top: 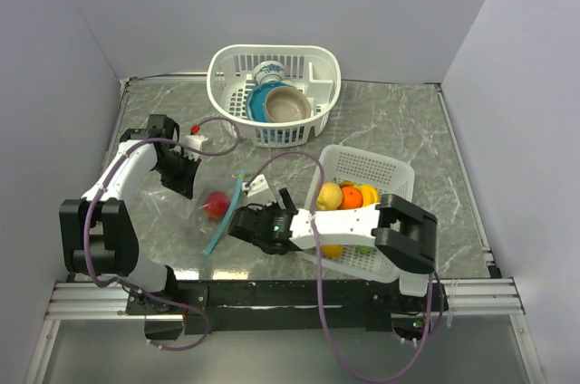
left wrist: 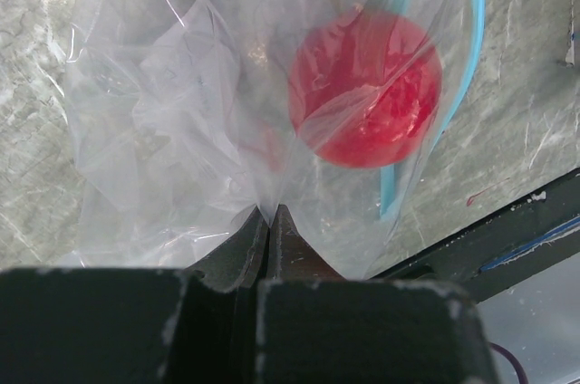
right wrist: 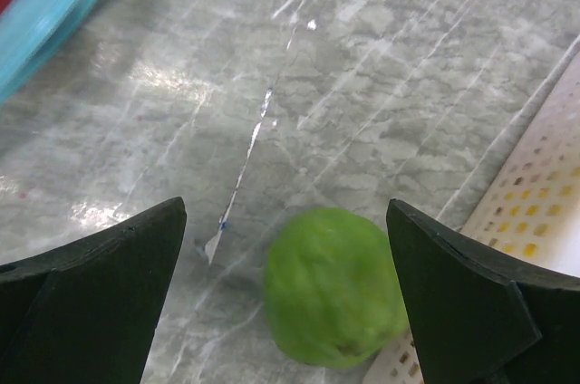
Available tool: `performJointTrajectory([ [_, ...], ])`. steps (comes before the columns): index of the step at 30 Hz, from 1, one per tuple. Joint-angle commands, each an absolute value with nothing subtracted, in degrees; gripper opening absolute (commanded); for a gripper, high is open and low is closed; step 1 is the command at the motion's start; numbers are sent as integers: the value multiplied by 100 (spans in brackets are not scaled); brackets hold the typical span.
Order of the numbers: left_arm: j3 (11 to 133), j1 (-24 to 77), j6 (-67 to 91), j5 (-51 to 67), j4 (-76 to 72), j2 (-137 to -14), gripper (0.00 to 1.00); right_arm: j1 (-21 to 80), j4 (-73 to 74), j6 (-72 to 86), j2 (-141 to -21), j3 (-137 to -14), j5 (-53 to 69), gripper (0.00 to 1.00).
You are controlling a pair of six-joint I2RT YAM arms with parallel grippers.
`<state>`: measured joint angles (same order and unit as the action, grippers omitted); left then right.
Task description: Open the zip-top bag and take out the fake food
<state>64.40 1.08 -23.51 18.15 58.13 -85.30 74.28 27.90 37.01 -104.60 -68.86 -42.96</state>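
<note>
Two arms reach over the marble-grey bench. On the left, the left gripper is clenched on a pinch of the zip-top bag, its jaws pressed together with the clear film crumpled between them. The bag spreads out just right of that gripper. One red apple sits inside it, close to the teal zip strip, which curves along the side of the bag nearer the other arm. Next comes the right gripper, released, its jaws spread wide and holding nothing, low over the bench just beside the strip. Between its fingers a green piece rests on the bench, right up against the rim of the white basket. In that basket lie more fruits, an orange and a yellow lemon among them.
</note>
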Motion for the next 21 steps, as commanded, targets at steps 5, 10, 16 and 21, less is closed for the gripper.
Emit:
performJointTrajectory([
  [5, 6522, 70, -2496, 2021, 5810, -8411, 1, 7304, 5263, 3850, -11513, -7908, -3638, 100],
  [10, 6408, 9, -2584, 2109, 5783, -8367, 1, 7242, 6063, 3964, -11444, -8314, -3928, 99],
  [16, 6346, -132, -2672, 2232, 5801, -8297, 1, 7452, 6565, 3876, -11242, -8534, -3727, 100],
  [21, 6319, -220, -2733, 2320, 5818, -8183, 1, 7681, 6373, 3622, -10662, -8578, -3183, 100],
])
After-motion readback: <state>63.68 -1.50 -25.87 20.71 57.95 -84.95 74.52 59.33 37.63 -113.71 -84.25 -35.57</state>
